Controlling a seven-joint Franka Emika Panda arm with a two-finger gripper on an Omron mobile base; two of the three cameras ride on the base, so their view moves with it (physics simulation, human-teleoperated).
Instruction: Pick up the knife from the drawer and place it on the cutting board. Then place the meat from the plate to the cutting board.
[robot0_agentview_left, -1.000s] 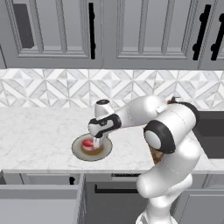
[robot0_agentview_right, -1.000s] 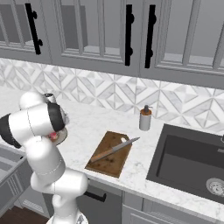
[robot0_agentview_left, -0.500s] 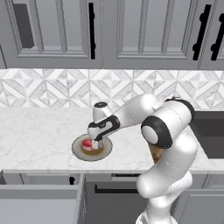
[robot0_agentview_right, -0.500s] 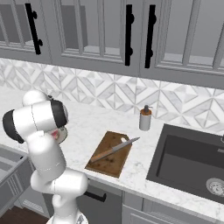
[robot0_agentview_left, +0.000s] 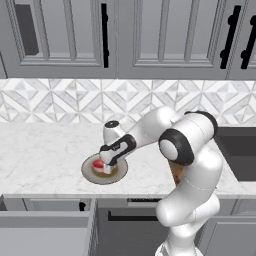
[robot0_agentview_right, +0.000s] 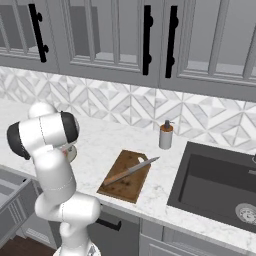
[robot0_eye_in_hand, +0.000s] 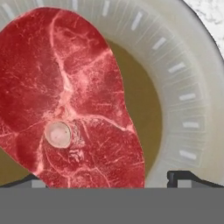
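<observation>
The meat (robot0_eye_in_hand: 65, 100) is a red slab with pale streaks, lying on the round beige-rimmed plate (robot0_eye_in_hand: 183, 96). My gripper (robot0_eye_in_hand: 108, 181) is open and low over it, one fingertip at each side of the slab's near end. From the left base view the gripper (robot0_agentview_left: 106, 167) reaches down onto the plate (robot0_agentview_left: 118, 175), with the meat (robot0_agentview_left: 98, 163) showing beside it. The wooden-handled knife (robot0_agentview_right: 131, 170) lies diagonally on the brown cutting board (robot0_agentview_right: 126, 176). The grey drawer (robot0_agentview_left: 45, 235) stands open below the counter.
A soap dispenser (robot0_agentview_right: 166, 135) stands behind the board, and the dark sink (robot0_agentview_right: 220, 182) lies to its right. Grey wall cabinets hang above the patterned backsplash. My own arm (robot0_agentview_right: 47, 145) hides most of the plate in the right base view.
The hand has sunk a little lower toward the plate and the meat. The knife and the board have not moved.
</observation>
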